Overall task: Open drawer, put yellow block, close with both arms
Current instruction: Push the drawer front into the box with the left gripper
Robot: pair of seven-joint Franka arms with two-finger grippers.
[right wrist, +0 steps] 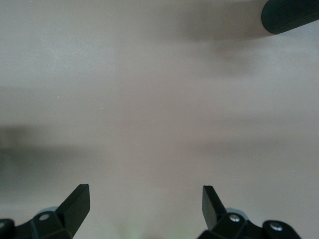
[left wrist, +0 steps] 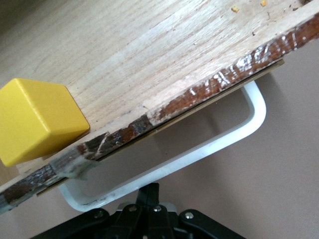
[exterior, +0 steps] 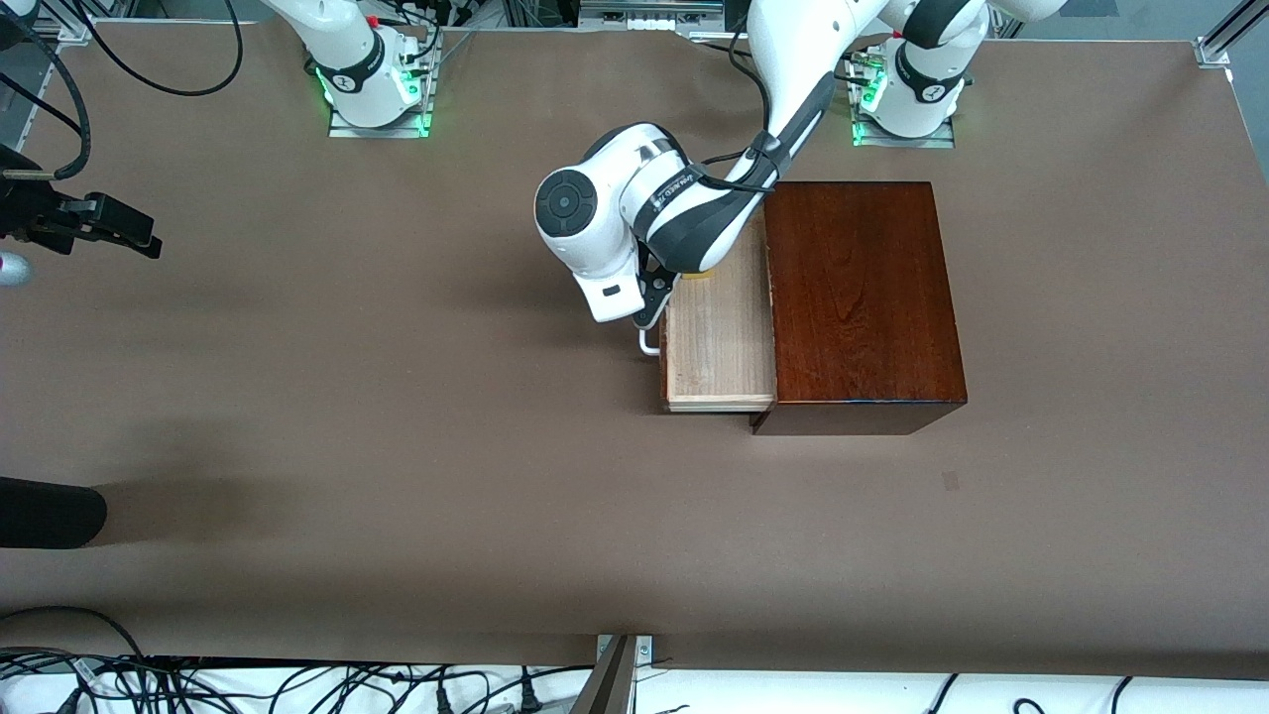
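Observation:
The drawer (exterior: pixel 719 342) of pale wood stands pulled out of the dark-brown box (exterior: pixel 863 297) toward the right arm's end of the table. The yellow block (left wrist: pixel 40 119) lies in the drawer by its front board; in the front view only a sliver of the yellow block (exterior: pixel 699 276) shows under the left arm's wrist. My left gripper (exterior: pixel 649 305) is shut and empty, its fingertips (left wrist: pixel 154 191) together against the white bar handle (left wrist: pixel 199 154). My right gripper (right wrist: pixel 144 204) is open and empty over bare table, and the right gripper (exterior: pixel 104 226) waits at the right arm's end.
A black rounded object (exterior: pixel 50 511) juts in at the table's edge at the right arm's end, nearer to the front camera; it also shows in the right wrist view (right wrist: pixel 291 15). The brown table (exterior: pixel 397 397) spreads between it and the drawer.

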